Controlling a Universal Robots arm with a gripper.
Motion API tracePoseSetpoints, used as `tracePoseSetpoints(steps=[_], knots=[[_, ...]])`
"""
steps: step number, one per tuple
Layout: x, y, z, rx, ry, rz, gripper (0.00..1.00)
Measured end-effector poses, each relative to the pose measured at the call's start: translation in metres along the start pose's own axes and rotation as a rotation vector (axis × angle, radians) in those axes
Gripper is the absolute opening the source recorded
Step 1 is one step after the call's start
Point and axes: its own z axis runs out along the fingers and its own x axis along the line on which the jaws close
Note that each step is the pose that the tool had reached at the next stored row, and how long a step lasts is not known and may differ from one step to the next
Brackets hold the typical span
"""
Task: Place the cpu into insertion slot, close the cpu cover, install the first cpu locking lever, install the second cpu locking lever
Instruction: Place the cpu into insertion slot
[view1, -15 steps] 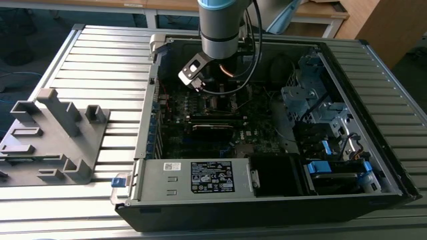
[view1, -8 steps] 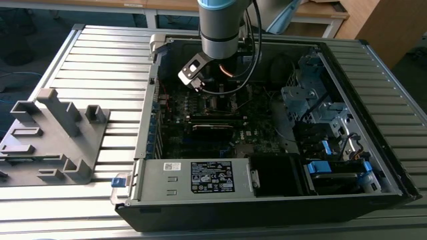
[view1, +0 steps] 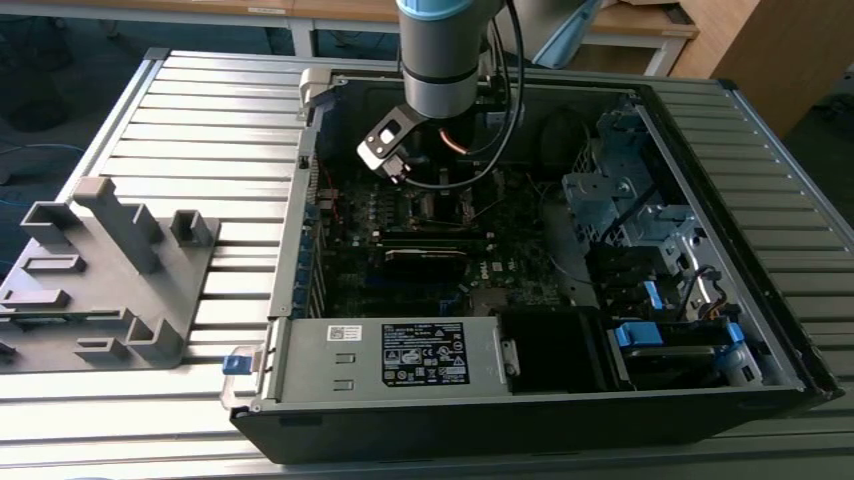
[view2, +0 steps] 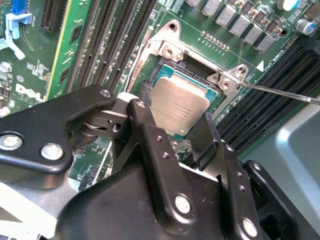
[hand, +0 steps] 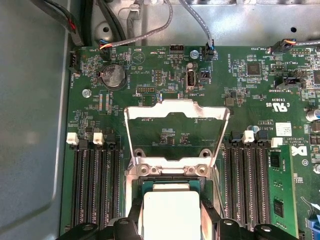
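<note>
In the exterior view, the grey robot arm (view1: 441, 60) is seen reaching down from the upper middle of the frame into the open black computer case (view1: 534, 428). The case lies on the ribbed metal surface (view1: 200, 120). A grey plastic fixture (view1: 107, 270) stands at the exterior view's left, well apart from the case.

In the second wrist view, the black two-fingered hand (view2: 172, 114) is seen with the flat square cpu with its dull grey metal top (view2: 182, 102) between the fingers (view2: 145, 125). The fingers lie against two opposite edges of the cpu, so the hand is judged to be pinching it. The cpu lies directly over the square black insertion slot with a silver rim (view2: 190, 67). Whether it is fully seated there cannot be told. A thin silver locking lever (view2: 280, 93) is seen just beside the slot, swung out over the board.

In the first wrist view, the thin silver square cpu cover with a cut-out centre (hand: 175, 110) stands open. It is hinged at the far side of the slot, away from the hand, and nothing lies between it and the cpu. As the cpu is square, no long axis is to be considered. The dark green circuit board (hand: 240, 100) is seen through the cover's opening.
</note>
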Motion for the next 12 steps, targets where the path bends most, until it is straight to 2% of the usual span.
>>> tracePoseSetpoints(steps=[12], knots=[[-0.0002, -0.0024, 0.0006, -0.0001, -0.0018, 0.012, 0.54]])
